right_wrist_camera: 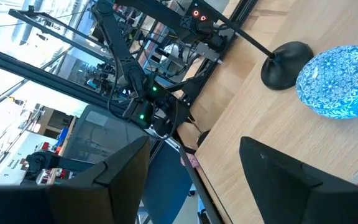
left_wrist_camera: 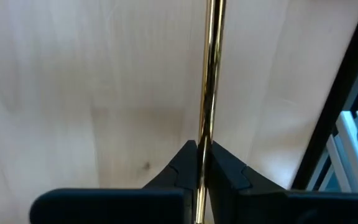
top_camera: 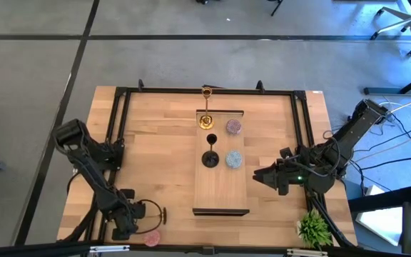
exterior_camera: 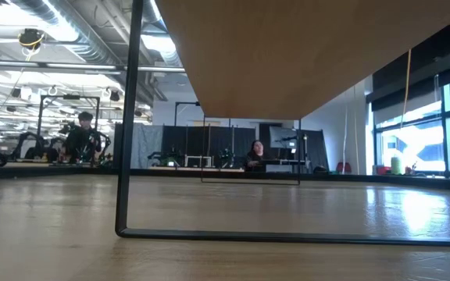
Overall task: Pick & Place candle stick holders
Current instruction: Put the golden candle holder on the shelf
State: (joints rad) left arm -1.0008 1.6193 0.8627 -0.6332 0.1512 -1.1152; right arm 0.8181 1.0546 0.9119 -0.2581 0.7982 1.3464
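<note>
6 candle stick holders show from above, and we find 4 of them on the raised wooden board [top_camera: 220,193] in the middle of the table [top_camera: 155,143]. A tall gold holder [top_camera: 206,121] stands upright at the board's far edge. The mauve holder [top_camera: 233,127] sits just beside it, toward the right edge. Nearer the board's middle stand the black holder [top_camera: 210,158] and, just to its right, the light-blue holder [top_camera: 233,159].

We see the left gripper [top_camera: 127,217] low at the table's near-left corner. Its wrist view shows the fingers [left_wrist_camera: 229,171] clamped tight on the thin shiny stem of the second gold holder [left_wrist_camera: 211,74]. The pink holder [top_camera: 150,238] lies on the table just beside this gripper, at the near edge.

The right gripper [top_camera: 259,176] sits just off the board's right edge, pointing toward it, with its fingers [right_wrist_camera: 278,168] partly open and nothing between them. A small green plant [top_camera: 312,228] stands at the table's near-right corner.

From table height we see the board's underside and 2 black leg frames [exterior_camera: 127,156].
</note>
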